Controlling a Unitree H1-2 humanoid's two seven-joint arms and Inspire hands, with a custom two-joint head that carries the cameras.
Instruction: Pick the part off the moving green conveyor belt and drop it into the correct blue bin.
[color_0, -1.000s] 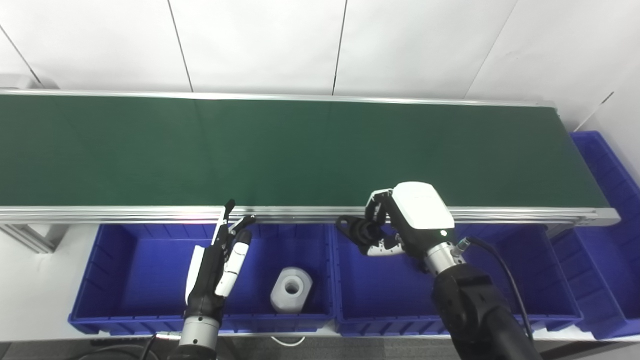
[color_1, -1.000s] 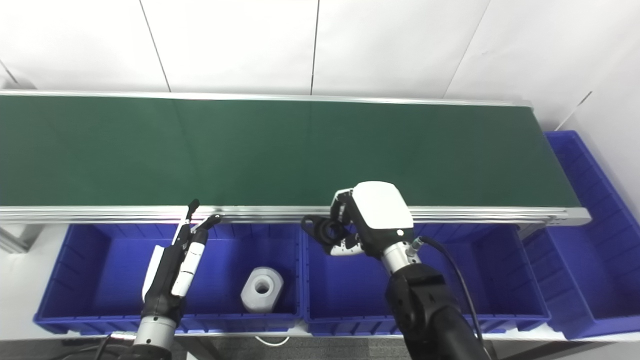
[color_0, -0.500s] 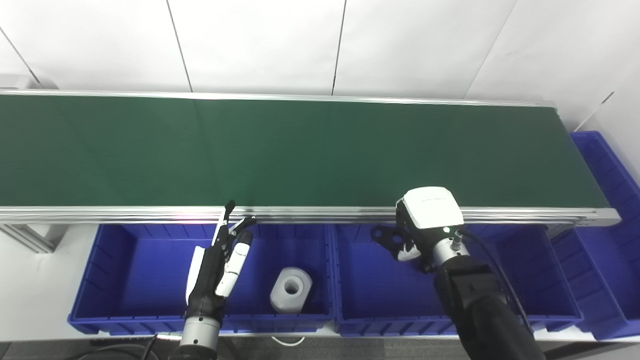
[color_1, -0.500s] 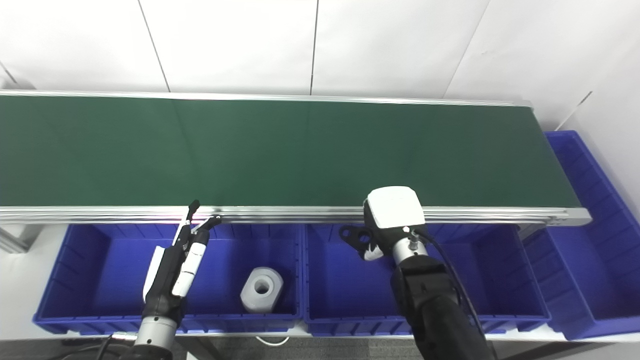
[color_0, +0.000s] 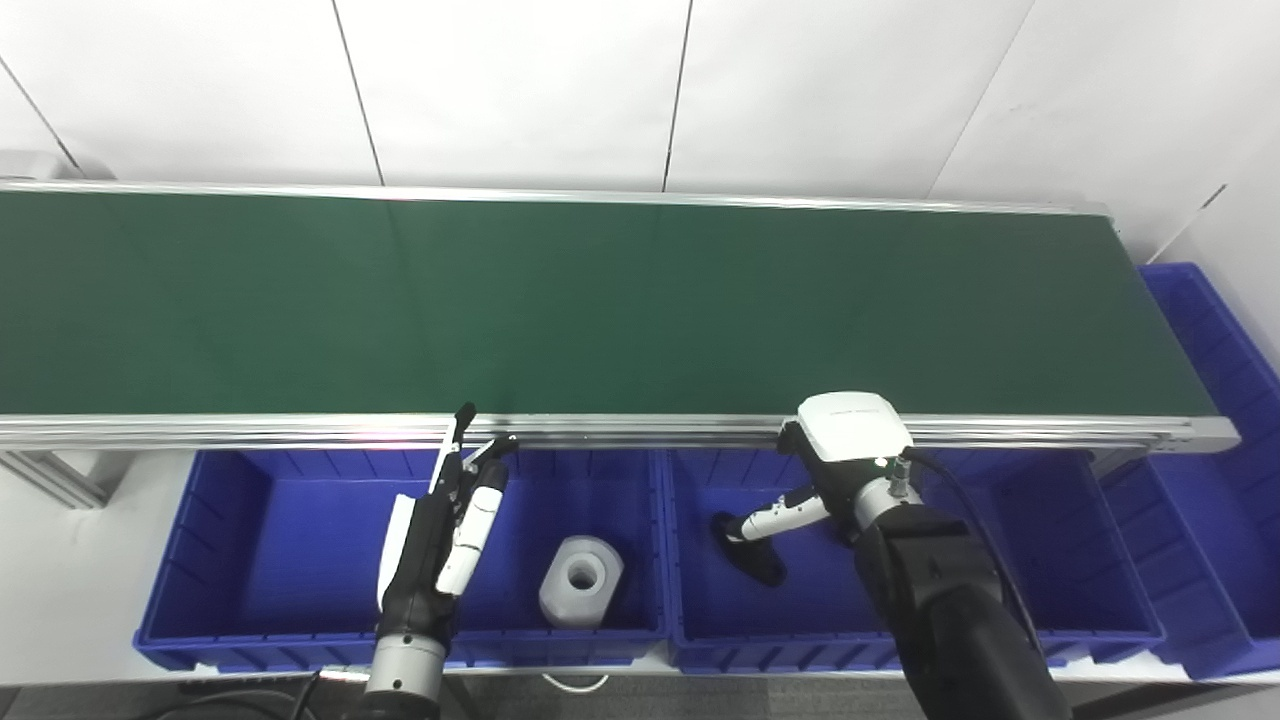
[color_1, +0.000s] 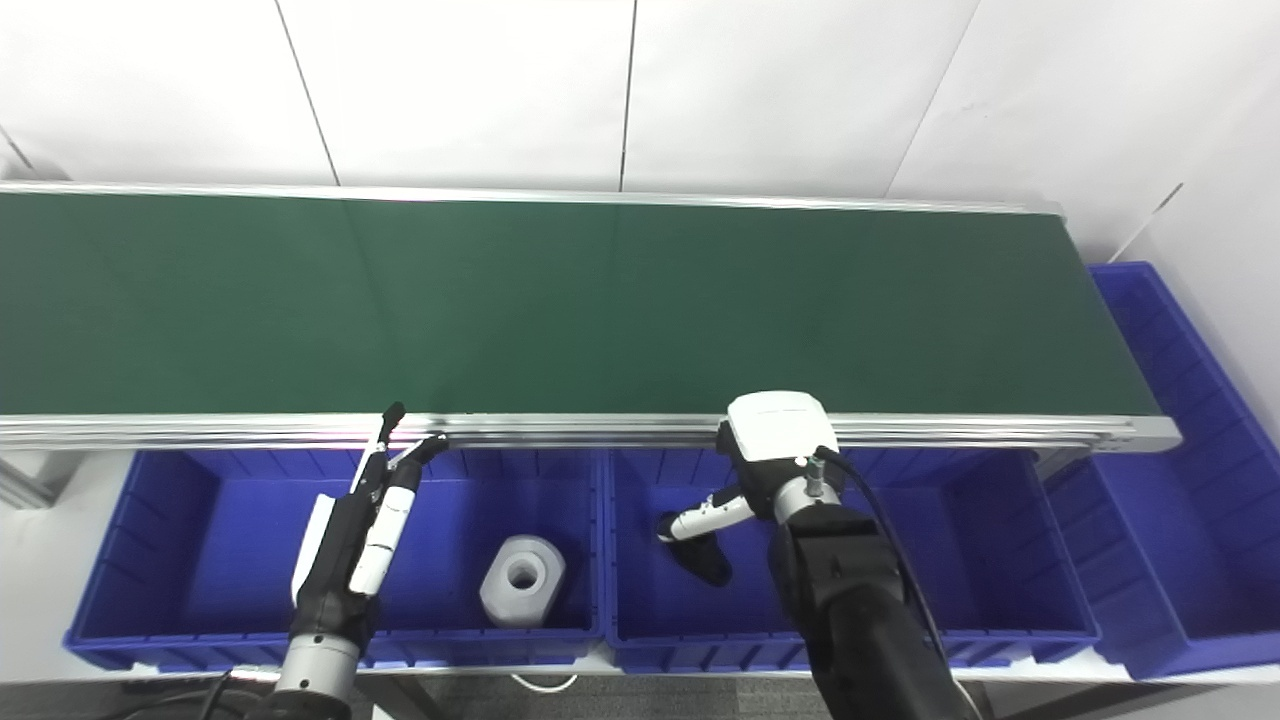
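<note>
The green conveyor belt (color_0: 600, 300) carries no part. My right hand (color_0: 835, 465) hangs over the middle blue bin (color_0: 1000, 620), back up, open, with one of its fingers (color_0: 775, 520) stretched down to the left. A small black part (color_0: 760, 567) lies on that bin's floor just under the fingertip, free of the hand. My left hand (color_0: 445, 525) hovers over the left blue bin (color_0: 250, 540), fingers straight and apart, holding nothing.
A white hexagonal block with a round hole (color_0: 582, 580) lies in the left bin, right of my left hand. A third blue bin (color_0: 1215, 400) stands past the belt's right end. The belt's aluminium rail (color_0: 640, 430) runs just above the bins.
My right hand dropped lower over the middle bin and spread its fingers; the black part it held now lies on the bin floor. The left hand barely shifted.
</note>
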